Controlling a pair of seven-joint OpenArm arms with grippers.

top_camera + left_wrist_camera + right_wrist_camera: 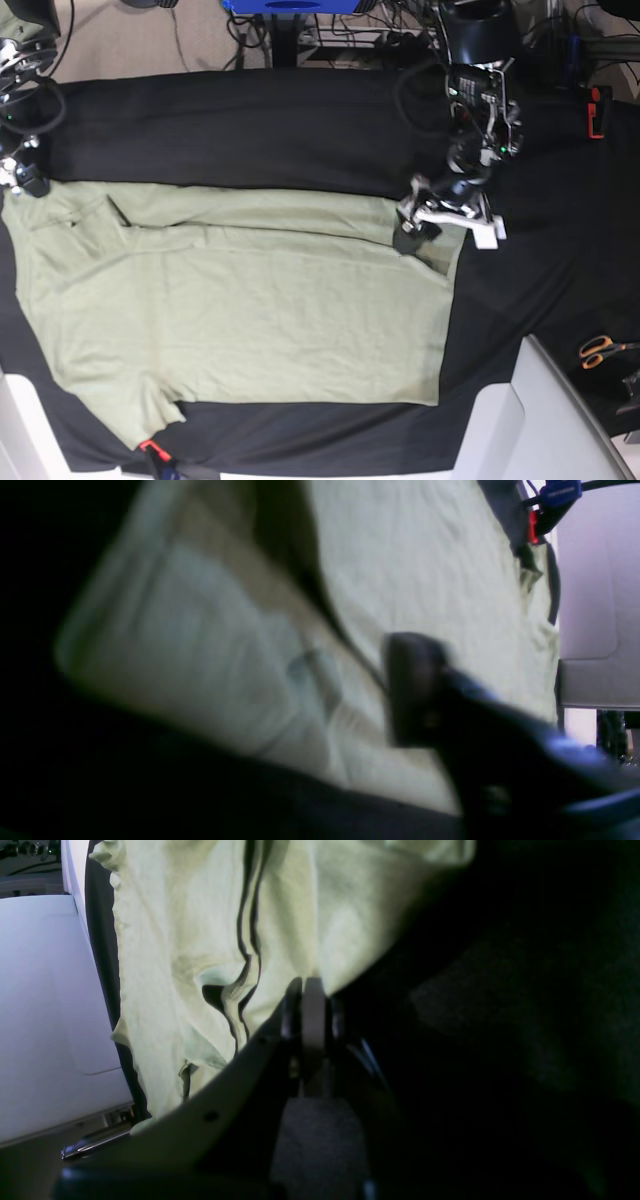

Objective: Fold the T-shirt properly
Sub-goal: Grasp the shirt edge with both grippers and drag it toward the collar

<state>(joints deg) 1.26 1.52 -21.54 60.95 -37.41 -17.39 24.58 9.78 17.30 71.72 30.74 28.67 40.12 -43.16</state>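
Note:
The pale green T-shirt (250,300) lies partly folded on the black table cloth (250,130), with its hem on the right and its sleeves on the left. My left gripper (415,232) sits at the shirt's far right corner. In the left wrist view only one blurred dark finger (415,690) shows, lying against a raised fold of the T-shirt (425,555). My right gripper (25,180) is at the shirt's far left corner. Its fingers (307,987) are pressed together on the edge of the T-shirt (175,940), which puckers toward them.
Orange-handled scissors (600,350) lie at the right edge. White panels (560,420) stand along the near right side and at the near left corner. Red clamps (595,110) hold the cloth at the far right and the near edge (150,448).

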